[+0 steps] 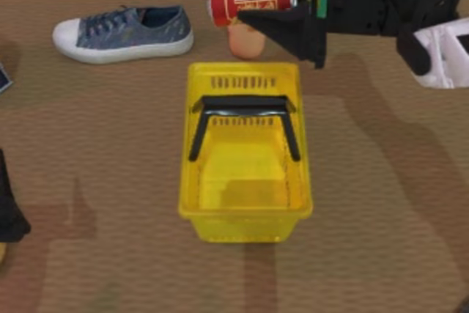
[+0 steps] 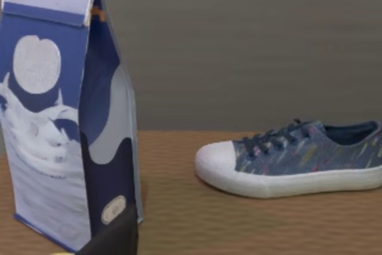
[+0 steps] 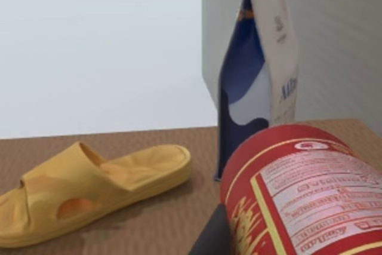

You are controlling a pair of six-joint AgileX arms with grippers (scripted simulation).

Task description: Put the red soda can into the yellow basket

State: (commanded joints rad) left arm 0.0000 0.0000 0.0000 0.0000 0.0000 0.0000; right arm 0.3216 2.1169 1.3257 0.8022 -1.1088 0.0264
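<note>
The right gripper point(image 1: 282, 16) holds the can point(image 1: 251, 1) clenched between its fingers, lifted off the desk point(image 1: 88, 152) at the far side, just beyond the far rim of the basket point(image 1: 245, 71). The can lies on its side, long axis running left to right, jutting leftward from the fingers; in the right wrist view its labelled body point(image 3: 298, 201) fills the near corner.

The relation that matters: the can hangs far of the basket's opening, not over it, so the coming move is, as I judge, a short carry toward the near side before letting go. The folded black handle point(image 1: 243, 108) crosses the far part of the opening and could catch the can.

The basket appears to hold nothing.

The left arm point(image 1: 11, 210) sits parked at the left edge; I cannot tell its fingers' state.
</note>
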